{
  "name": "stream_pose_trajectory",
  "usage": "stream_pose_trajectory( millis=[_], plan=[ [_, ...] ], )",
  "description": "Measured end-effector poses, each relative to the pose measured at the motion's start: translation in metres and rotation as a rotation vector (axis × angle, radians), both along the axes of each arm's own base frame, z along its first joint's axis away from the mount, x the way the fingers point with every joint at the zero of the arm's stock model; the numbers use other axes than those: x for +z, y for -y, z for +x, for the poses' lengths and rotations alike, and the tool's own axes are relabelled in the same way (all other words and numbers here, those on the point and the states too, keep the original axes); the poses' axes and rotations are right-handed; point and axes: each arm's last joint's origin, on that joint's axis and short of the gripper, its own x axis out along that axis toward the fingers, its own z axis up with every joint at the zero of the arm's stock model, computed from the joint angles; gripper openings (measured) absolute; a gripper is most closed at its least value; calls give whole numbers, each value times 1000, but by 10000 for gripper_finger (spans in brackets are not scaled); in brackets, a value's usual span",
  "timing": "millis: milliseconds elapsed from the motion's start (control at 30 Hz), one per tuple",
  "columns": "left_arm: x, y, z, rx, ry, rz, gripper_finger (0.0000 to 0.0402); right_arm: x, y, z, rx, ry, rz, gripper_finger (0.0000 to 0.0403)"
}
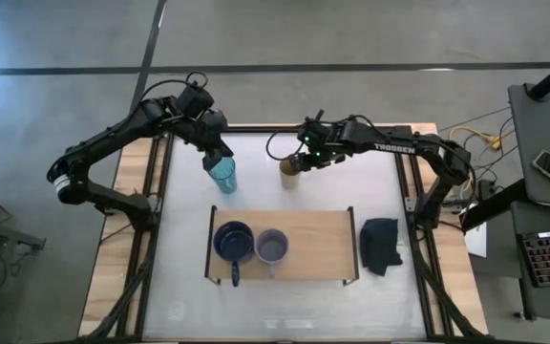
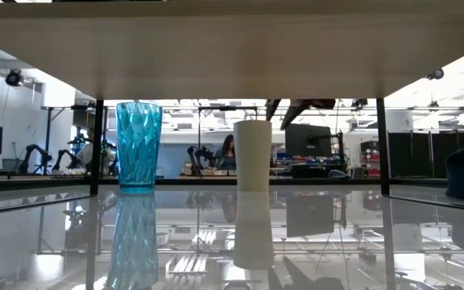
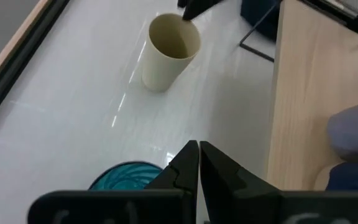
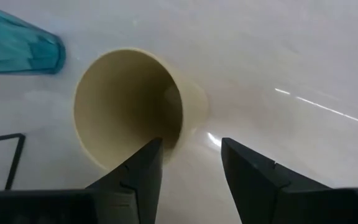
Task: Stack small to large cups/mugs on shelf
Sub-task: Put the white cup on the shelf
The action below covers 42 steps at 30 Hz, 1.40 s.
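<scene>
Tan cup [image 1: 289, 175]; right arm [image 1: 390, 146] reads "TROSSEN"

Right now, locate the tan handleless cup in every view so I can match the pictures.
High view: tan handleless cup behind the shelf, top centre.
Low view: upright, centre.
Left wrist view: upper centre.
Right wrist view: centre-left, mouth toward camera.
Shared landmark: tall translucent teal tumbler, standing apart beside it.
</scene>
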Motion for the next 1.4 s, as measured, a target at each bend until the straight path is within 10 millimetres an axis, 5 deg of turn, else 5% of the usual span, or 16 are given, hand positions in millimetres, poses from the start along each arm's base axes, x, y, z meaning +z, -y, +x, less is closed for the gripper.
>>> stream_pose_trajectory(
  millis=[567,967,1233,1400],
  plan=[
    [0,-1,1,22,5,-16,0,-39,8,12,23,-24,10,153],
    [1,-2,2,25,20,-7,0,-8,8,13,118,-28,-25,20],
    [1,-2,2,25,20,-6,0,6,7,11,131,-65,-13,9],
    [1,-2,2,25,20,-6,0,36,-1,10,201,-80,-32,9]
  ],
)
